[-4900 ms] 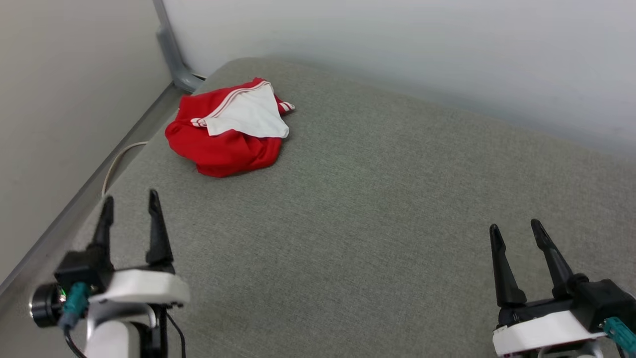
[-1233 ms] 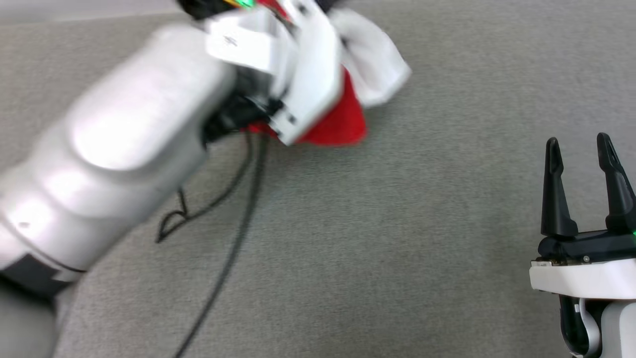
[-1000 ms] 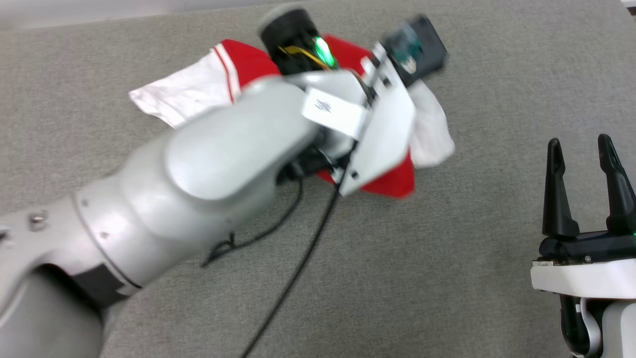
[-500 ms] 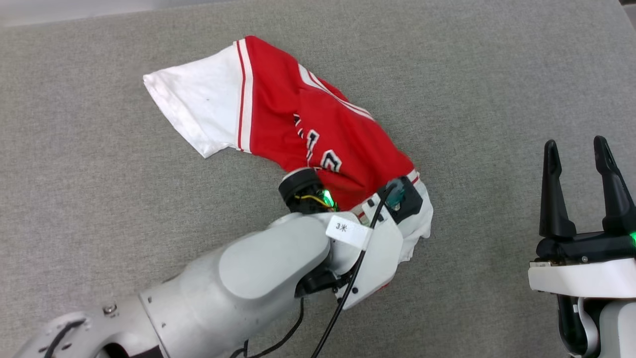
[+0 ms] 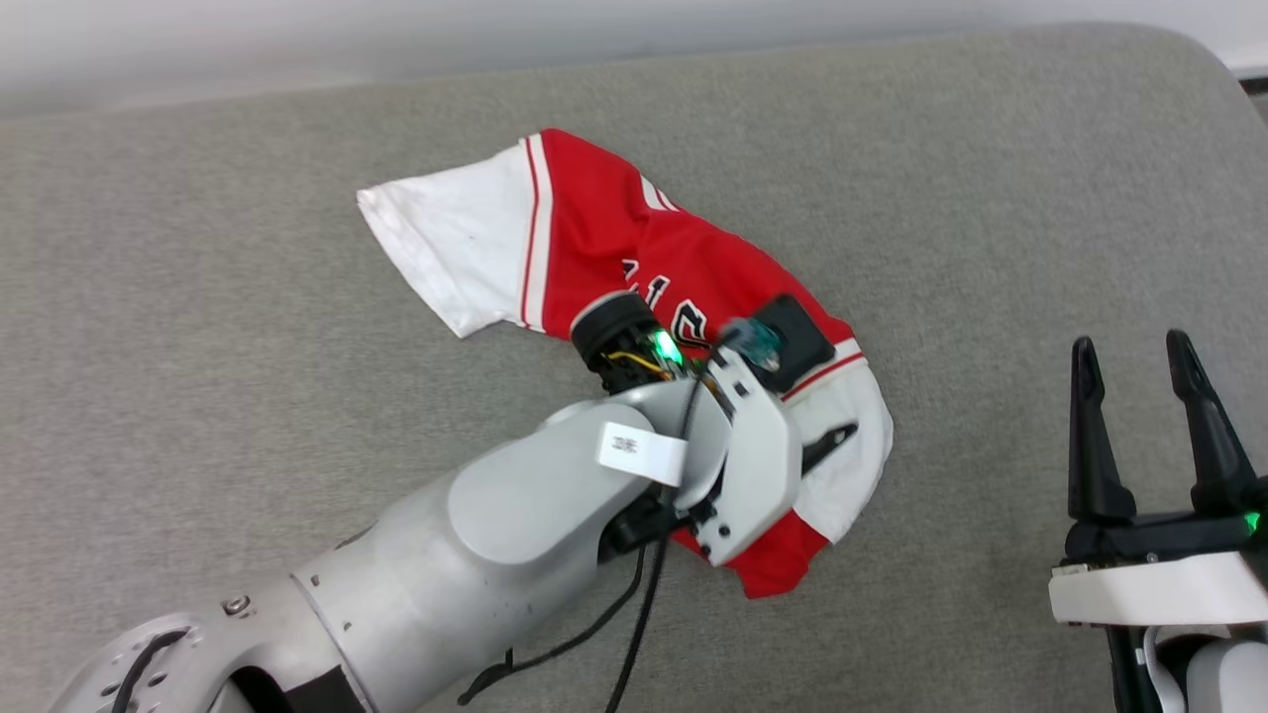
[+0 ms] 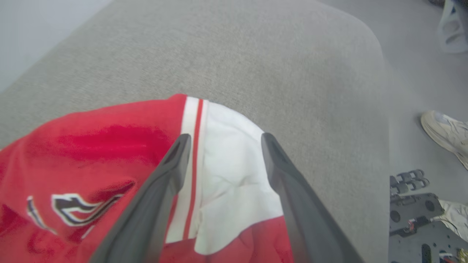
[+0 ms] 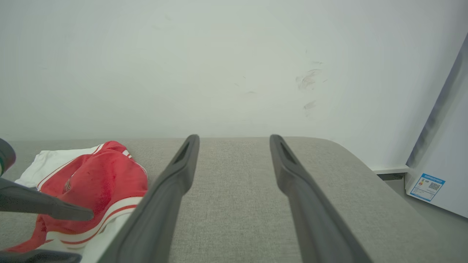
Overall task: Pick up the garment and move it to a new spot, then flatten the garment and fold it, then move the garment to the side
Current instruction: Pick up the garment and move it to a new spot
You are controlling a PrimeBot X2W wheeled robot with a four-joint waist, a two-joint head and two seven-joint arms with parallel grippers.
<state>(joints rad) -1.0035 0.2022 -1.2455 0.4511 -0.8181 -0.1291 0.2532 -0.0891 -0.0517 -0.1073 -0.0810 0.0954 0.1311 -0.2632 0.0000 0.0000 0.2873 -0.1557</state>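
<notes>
Grey cushion [image 5: 991, 198] | garment [image 5: 594, 228] diagonal (sleeve far-left) | left gripper [image 6: 225, 136], right gripper [image 5: 1129, 342] both splayed

garment [image 5: 594, 238] moved, spread out (left gripper [image 6: 225, 136] opened)

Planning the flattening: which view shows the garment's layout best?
Head view: most of the garment shows, both white sleeves and chest lettering. Left wrist view gives one sleeve close up; right wrist view a low, partial side glimpse.

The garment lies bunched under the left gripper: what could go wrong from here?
The left gripper, open over the white sleeve, may pinch several layers of the garment, so that pulling drags the heap instead of flattening it. The loose black cable below it might catch the cloth.
</notes>
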